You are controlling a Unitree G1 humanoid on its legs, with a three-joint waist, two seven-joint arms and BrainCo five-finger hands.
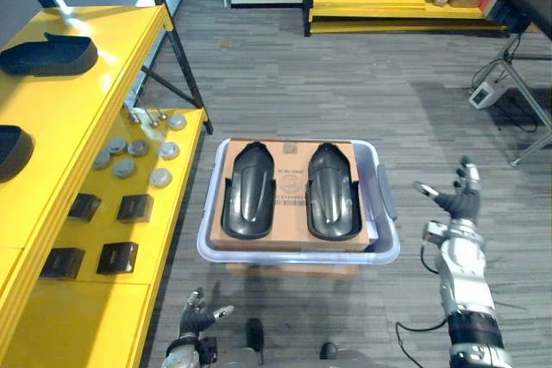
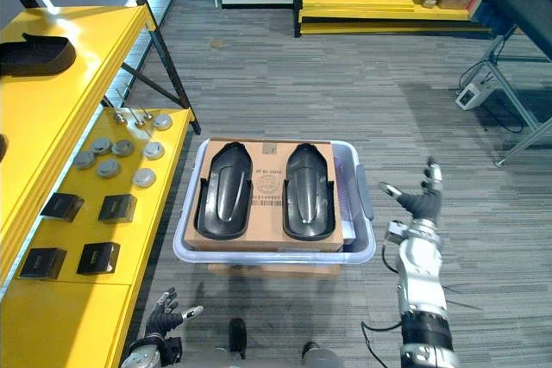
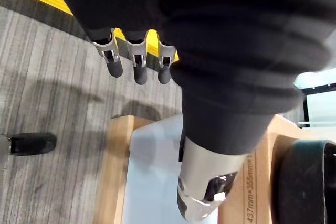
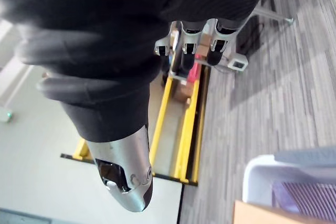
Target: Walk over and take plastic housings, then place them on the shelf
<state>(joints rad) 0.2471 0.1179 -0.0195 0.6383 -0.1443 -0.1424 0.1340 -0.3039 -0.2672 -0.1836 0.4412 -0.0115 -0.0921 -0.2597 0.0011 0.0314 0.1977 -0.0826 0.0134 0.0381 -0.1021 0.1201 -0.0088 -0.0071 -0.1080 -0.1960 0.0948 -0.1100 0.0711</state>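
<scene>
While the plastic housings [image 1: 249, 190] lie untouched in the centre bin [image 1: 297, 257], the left robot hand [image 1: 197, 316] and right robot hand [image 1: 460, 201] hang spread and empty, so grasping seems next.

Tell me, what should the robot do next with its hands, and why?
Probably bring the right hand in over the nearer housing in the bin. Both hands are open and empty, the left hand low by the bin, and the other housing lies untouched too.

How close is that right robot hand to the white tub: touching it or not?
Apart. The left eye view shows bare grey floor between the open right robot hand and the white tub's rim.
</scene>
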